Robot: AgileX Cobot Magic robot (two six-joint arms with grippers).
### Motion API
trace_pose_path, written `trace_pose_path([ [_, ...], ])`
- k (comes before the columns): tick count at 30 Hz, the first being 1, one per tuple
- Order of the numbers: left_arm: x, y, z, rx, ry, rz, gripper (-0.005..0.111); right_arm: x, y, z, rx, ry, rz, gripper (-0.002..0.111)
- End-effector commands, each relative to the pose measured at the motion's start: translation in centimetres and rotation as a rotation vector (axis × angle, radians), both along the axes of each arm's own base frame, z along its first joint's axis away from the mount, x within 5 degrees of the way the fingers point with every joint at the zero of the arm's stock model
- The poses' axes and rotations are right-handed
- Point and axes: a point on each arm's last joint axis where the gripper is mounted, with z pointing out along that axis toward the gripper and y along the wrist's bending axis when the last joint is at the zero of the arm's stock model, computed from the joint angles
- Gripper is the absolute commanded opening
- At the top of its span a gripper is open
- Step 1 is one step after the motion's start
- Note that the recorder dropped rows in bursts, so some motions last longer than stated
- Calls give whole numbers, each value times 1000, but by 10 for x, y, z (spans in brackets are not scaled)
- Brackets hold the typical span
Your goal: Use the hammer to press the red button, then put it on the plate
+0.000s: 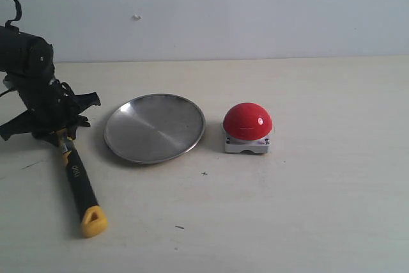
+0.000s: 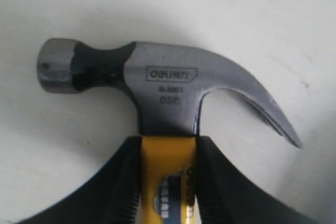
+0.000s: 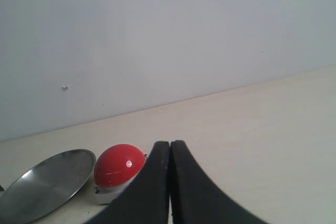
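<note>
Gripping hammer (image 2: 157, 82) at neck, left jaws clamped | right jaws closed, empty | button (image 1: 247, 121) likely unpressed, plate (image 1: 154, 127) bare — both steps left

round silver metal plate (image 1: 155, 127) brushed and shiny; red dome button (image 1: 247, 121) glossy plastic; claw hammer (image 2: 163, 77) with dull smooth steel head; pale worktop (image 1: 307, 209) matt

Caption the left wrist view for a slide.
Left gripper closed on the hammer at its yellow neck, just below the steel head.
</note>
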Motion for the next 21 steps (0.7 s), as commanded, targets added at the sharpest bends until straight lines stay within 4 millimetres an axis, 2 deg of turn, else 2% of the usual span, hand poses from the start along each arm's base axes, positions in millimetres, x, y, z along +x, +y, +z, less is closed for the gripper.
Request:
trace_pose_path([
  [1, -12, 16, -17, 116, 157, -112, 22, -1, 0, 1, -14, -11, 1, 0],
  [8, -13, 16, -16, 124, 171, -112, 22, -1, 0, 1, -14, -11, 1, 0],
  [12, -22, 19, -16, 148, 270, -93, 22, -1, 0, 1, -14, -11, 1, 0],
  [21, -23, 22, -15, 175, 284, -104, 22, -1, 0, 1, -14, -11, 1, 0],
])
